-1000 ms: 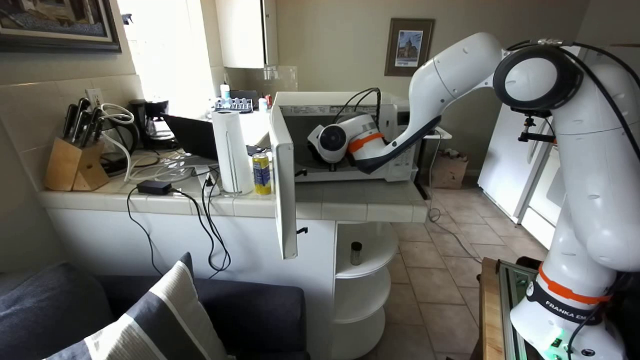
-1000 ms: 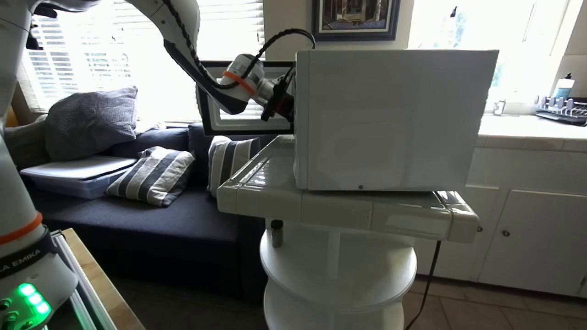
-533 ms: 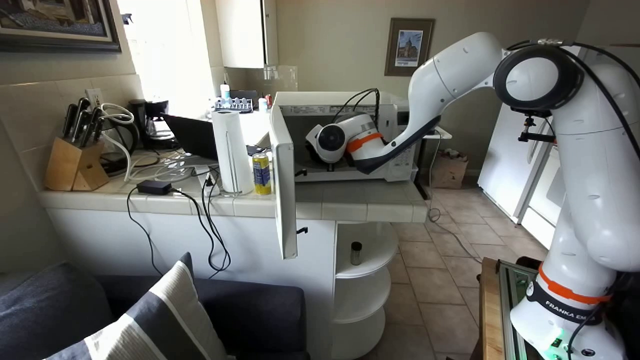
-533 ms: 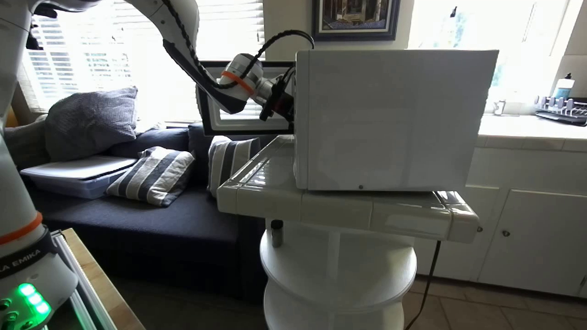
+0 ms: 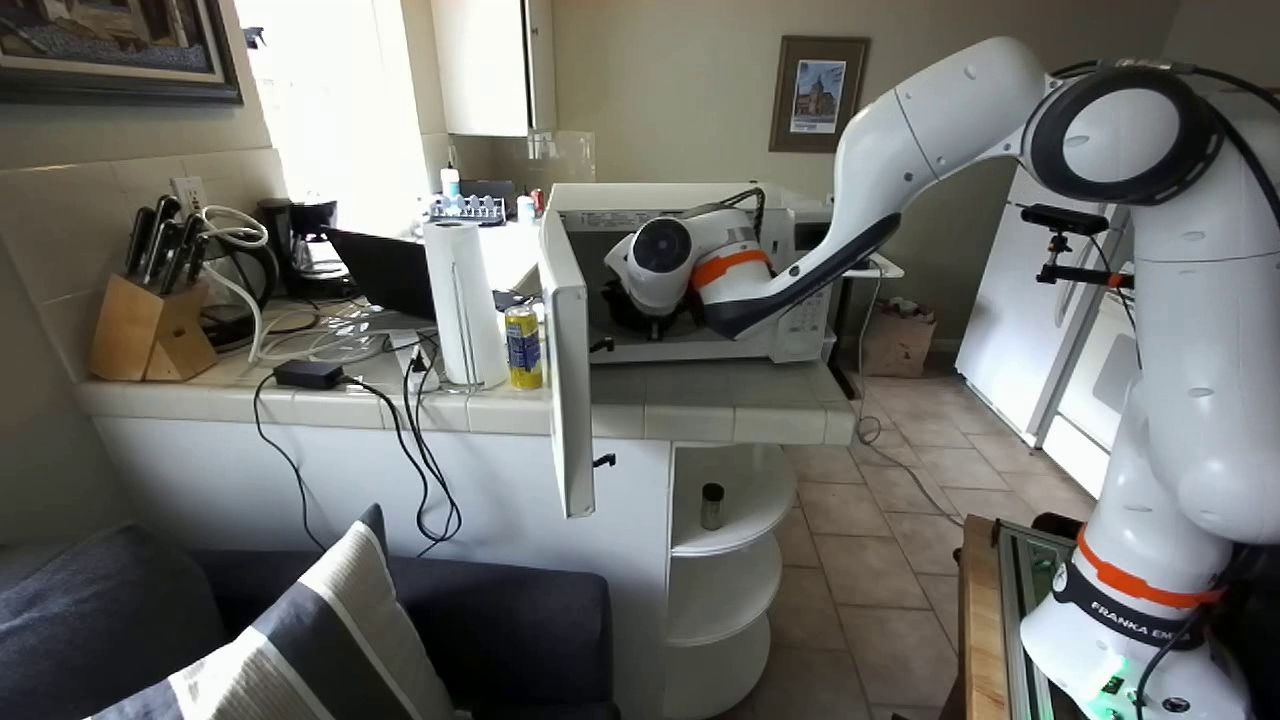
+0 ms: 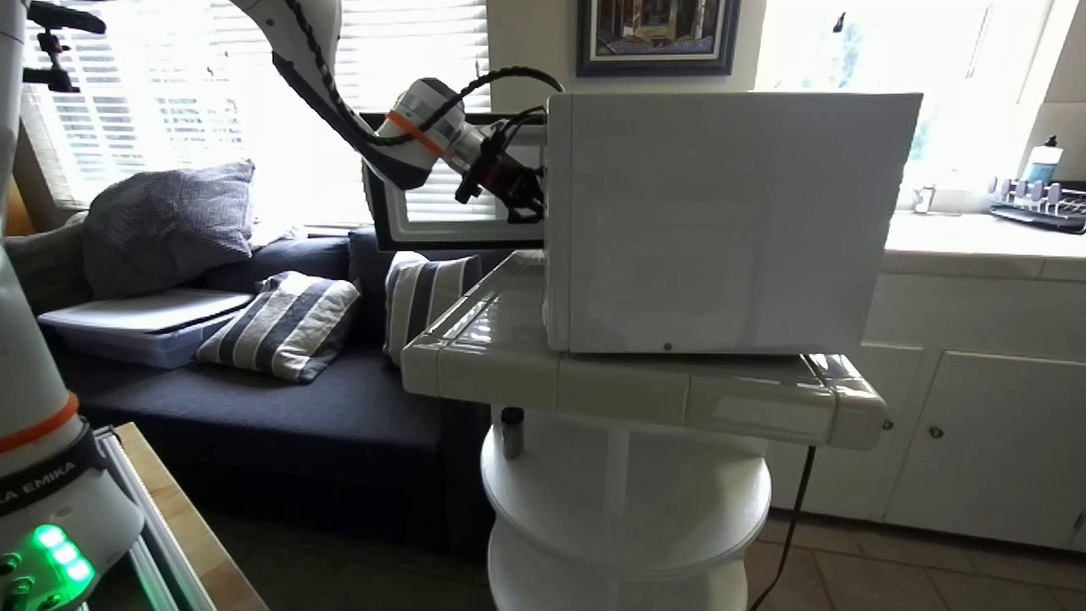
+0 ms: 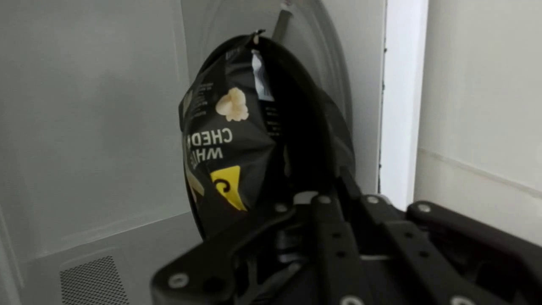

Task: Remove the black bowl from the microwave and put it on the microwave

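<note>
The white microwave stands on the tiled counter with its door swung open; its side shows in an exterior view. In the wrist view the black bowl is inside the pale microwave cavity, in front of the glass turntable. A black popcorn bag lies in the bowl. My gripper is shut on the bowl's near rim. In an exterior view the gripper is at the microwave's front opening, and the microwave wall hides the bowl. I cannot tell how far the bowl is lifted.
A yellow can and a paper towel roll stand beside the open door. A small jar is on the shelf below the counter. A laptop and cables lie farther along the counter.
The arm has drawn back from the microwave toward its base. The wrist has tilted more steeply downward, and more of the gripper shows outside the microwave. The door has not moved.
</note>
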Controlling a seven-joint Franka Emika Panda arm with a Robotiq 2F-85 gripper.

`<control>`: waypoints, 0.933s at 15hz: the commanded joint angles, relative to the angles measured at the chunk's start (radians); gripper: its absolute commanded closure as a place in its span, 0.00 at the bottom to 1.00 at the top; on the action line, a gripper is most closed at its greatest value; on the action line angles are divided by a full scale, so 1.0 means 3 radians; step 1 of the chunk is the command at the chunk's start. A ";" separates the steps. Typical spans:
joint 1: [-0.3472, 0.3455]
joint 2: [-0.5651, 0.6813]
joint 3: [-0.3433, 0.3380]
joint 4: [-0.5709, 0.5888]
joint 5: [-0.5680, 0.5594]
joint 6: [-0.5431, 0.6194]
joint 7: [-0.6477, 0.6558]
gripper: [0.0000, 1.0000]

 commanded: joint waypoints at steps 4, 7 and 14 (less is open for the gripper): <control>0.0080 -0.0521 0.0049 -0.0450 0.0579 -0.0176 -0.0553 0.98; 0.0127 -0.0814 0.0070 -0.0666 0.0584 -0.0169 -0.0614 0.98; 0.0252 -0.1502 0.0174 -0.1159 0.0755 -0.0115 -0.1181 0.98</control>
